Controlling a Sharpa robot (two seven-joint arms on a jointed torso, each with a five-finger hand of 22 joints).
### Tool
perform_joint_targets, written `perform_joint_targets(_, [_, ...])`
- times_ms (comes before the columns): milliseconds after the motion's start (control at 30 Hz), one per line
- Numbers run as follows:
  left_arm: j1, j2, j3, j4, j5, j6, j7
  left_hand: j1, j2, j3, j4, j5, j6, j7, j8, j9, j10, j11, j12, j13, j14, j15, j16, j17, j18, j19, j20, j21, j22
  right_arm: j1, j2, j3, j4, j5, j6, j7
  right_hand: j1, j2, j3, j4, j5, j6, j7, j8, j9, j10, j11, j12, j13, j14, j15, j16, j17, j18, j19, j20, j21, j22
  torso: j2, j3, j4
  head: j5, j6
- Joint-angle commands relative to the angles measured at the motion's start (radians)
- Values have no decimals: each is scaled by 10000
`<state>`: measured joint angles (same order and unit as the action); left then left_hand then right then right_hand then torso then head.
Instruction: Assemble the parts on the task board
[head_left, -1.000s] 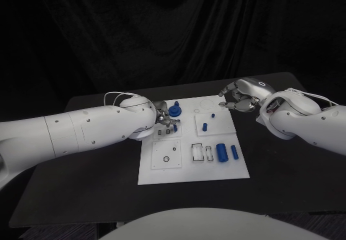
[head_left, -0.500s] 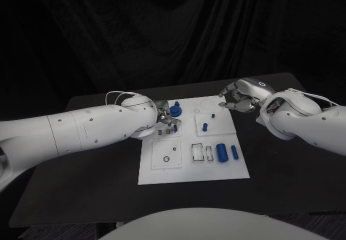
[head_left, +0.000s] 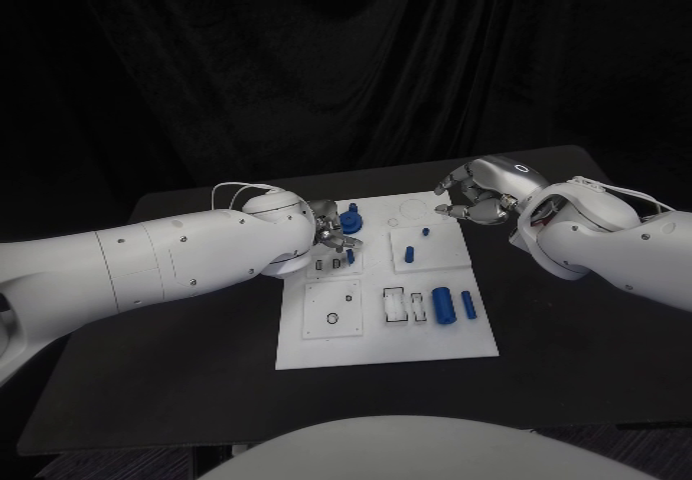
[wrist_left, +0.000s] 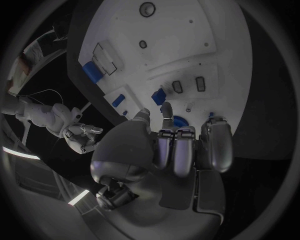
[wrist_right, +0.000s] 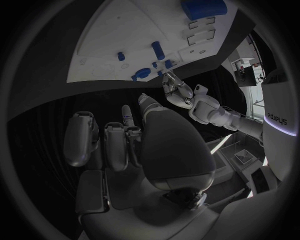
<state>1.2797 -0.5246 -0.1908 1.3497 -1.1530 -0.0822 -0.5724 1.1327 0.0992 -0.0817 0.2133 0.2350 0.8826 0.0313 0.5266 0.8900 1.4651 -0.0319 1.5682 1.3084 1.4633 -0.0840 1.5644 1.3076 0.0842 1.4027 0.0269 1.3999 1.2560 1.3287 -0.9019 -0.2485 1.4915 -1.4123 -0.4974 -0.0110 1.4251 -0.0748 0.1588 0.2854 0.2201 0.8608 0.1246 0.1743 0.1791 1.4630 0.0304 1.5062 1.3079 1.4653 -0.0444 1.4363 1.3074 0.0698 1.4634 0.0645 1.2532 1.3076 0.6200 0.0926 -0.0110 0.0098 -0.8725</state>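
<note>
The white task board (head_left: 335, 342) lies mid-table. A round blue part (head_left: 351, 218) stands near the board's far left corner. My left hand (head_left: 333, 234) is at that part, and the fingertips (wrist_left: 166, 109) hover by the round blue part (wrist_left: 180, 121). A small blue peg (head_left: 426, 232), a short blue cylinder (head_left: 408, 253) and a small blue piece (head_left: 351, 256) stand further in. Two blue cylinders (head_left: 444, 303) lie at the near right. My right hand (head_left: 480, 197) hovers by the board's far right corner, fingers curled in, with nothing seen in it.
Two dark-outlined rectangular slots (head_left: 394, 305) sit left of the lying cylinders, and a small ring (head_left: 333, 319) marks the near left panel. Bare black table (head_left: 173, 380) runs on both sides and in front of the board.
My left hand has shifted slightly towards the board's far edge at the round blue part. The right hand and the other parts stay where they were.
</note>
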Motion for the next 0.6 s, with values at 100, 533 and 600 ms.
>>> perform_joint_targets(100, [-8, 43, 10, -46, -4, 26, 134, 111, 18, 88, -132, 56, 122, 0, -117, 53, 1057, -85, 26, 2624, 1075, -86, 64, 2632, -81, 19, -68, -39, 2, -30, 24, 7, 28, 31, -31, 34, 108, 16, 29, -33, 38, 66, 14, -24, -11, 69, 65, -42, 1581, 598, 96, -39, 1062, -33, -3, 59, -22, 1746, -1, -6, -10, -77, -2])
perform_joint_targets(533, [-23, 79, -4, -184, -4, 201, 122, 141, 54, 199, -201, 84, 170, -14, -218, 114, 1057, -99, 26, 2624, 1075, -99, 64, 2632, -66, -10, -83, -93, -62, -30, 33, 7, 66, 111, 16, 42, 105, 18, 29, -24, 47, 84, 19, -27, -17, 72, 77, -41, 1582, 597, 104, -44, 1056, -30, -7, 66, -38, 1741, -6, -15, 13, -119, -2])
perform_joint_targets(600, [-26, 90, -8, -199, -4, 221, 129, 141, 54, 199, -201, 84, 170, -14, -218, 114, 1057, -99, 26, 2624, 1075, -99, 64, 2632, -66, -10, -83, -93, -62, -30, 36, 7, 68, 124, 22, 45, 105, 18, 29, -24, 47, 84, 19, -27, -17, 72, 77, -41, 1582, 597, 104, -44, 1056, -30, -7, 66, -38, 1741, -5, -19, 9, -102, -2])
